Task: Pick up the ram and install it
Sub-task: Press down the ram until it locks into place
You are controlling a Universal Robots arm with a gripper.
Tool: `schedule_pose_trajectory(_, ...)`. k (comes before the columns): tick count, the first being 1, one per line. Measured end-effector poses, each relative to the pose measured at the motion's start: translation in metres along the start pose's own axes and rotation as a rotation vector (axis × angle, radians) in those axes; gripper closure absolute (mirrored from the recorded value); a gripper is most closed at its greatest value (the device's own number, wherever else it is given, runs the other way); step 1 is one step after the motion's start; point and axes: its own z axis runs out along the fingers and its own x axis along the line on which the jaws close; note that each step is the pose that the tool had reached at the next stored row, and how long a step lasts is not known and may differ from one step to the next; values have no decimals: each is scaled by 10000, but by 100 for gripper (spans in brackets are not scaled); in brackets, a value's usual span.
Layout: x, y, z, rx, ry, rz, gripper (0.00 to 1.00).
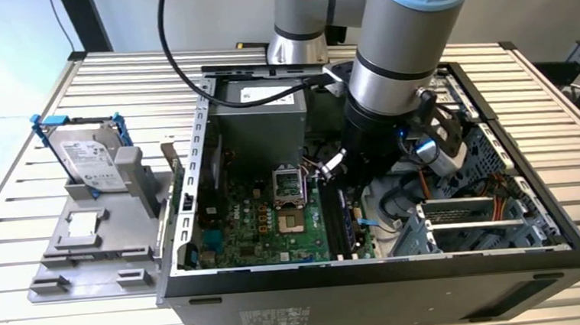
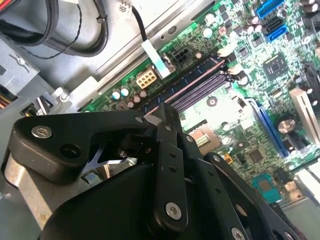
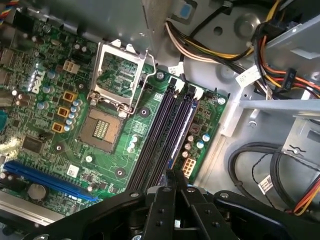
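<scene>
Install step - the gripper point(image 3: 176, 181) looks pinched shut and empty over the ram point(image 3: 182, 127), which stands edge-on in the black slots point(image 3: 159, 135) of the motherboard point(image 3: 115, 165). Seating it likely needs a straight, even press.

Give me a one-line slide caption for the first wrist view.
Gripper poised over the motherboard's black memory slots, beside the open CPU socket.

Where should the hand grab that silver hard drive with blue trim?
Probably pinch the silver hard drive in its blue-trimmed frame near its top edge, coming down from above: it stands on edge in the grey plastic holder, bottom seated, top free.
</scene>
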Motion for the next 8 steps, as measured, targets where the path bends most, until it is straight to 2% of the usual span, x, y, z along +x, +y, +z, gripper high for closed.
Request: schedule_pose_trajectory(8,0,0,0,-6,-21,-1328,100)
